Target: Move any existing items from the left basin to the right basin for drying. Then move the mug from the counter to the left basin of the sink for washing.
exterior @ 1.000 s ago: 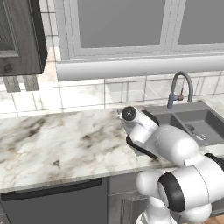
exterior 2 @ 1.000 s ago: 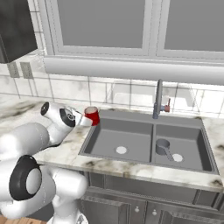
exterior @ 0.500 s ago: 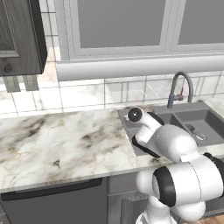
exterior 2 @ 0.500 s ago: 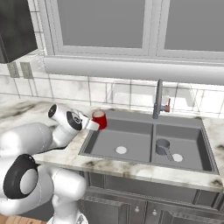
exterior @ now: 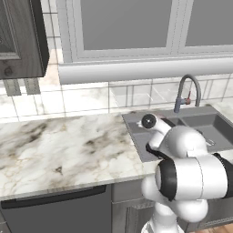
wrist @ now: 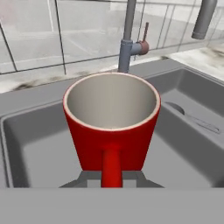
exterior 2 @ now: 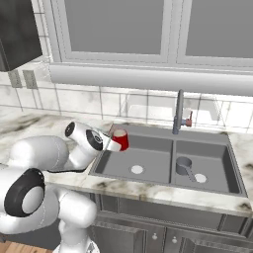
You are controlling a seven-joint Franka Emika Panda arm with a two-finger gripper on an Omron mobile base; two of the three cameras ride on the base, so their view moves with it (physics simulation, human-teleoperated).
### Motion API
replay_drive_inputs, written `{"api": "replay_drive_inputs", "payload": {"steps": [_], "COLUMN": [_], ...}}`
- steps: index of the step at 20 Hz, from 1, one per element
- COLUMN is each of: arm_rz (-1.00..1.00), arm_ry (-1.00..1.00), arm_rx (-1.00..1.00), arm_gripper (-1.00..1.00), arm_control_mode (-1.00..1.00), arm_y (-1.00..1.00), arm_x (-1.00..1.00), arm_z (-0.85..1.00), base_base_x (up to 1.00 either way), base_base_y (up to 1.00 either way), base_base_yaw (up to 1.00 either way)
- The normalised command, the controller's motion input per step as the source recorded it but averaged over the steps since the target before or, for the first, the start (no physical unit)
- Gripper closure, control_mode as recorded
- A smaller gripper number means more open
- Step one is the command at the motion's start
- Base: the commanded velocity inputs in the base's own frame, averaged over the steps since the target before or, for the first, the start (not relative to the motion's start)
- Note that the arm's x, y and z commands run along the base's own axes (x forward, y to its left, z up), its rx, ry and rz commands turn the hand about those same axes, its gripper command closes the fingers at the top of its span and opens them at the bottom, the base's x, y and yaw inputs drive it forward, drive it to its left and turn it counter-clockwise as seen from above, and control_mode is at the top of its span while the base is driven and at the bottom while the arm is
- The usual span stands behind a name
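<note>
Mug (exterior 2: pixel 120 140): red, upright, mouth up; carried clear of the counter (exterior 2: pixel 29 123), above the back-left corner of the left basin (exterior 2: pixel 148 163); nothing seen inside it.
Gripper (exterior 2: pixel 114 143): jaws closed on the mug by its handle side, the handle facing the hand, which keeps the cup level for a straight set-down.
Left basin: bare floor with a pale drain disc (exterior 2: pixel 137 169); judged ready to receive the mug for washing.
Right basin (exterior 2: pixel 207 168): holds the grey handled vessel (exterior 2: pixel 184 166), upright beside its drain, so the drying transfer looks done.
Sink (exterior 2: pixel 163 134): divider between basins lies beyond the mug; placement must stay short of it.
Tap (exterior 2: pixel 178 111): at the back rim, well apart from the mug; no clash expected.
Step in hand: judged to be lowering the mug into the left basin.
</note>
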Motion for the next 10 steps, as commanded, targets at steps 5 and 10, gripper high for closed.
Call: {"api": "replay_drive_inputs", "payload": {"steps": [5, 10], "arm_rz": [0.0, 0.0], "arm_ry": [0.0, 0.0], "arm_rx": [0.04, 0.04], "arm_gripper": [1.0, 1.0], "arm_control_mode": [-1.0, -1.0], "arm_y": [-0.21, -0.19], "arm_x": [0.0, 0.0], "arm_z": [-0.26, -0.29], "base_base_x": [0.0, 0.0], "base_base_y": [0.0, 0.0], "base_base_yaw": [0.0, 0.0]}}
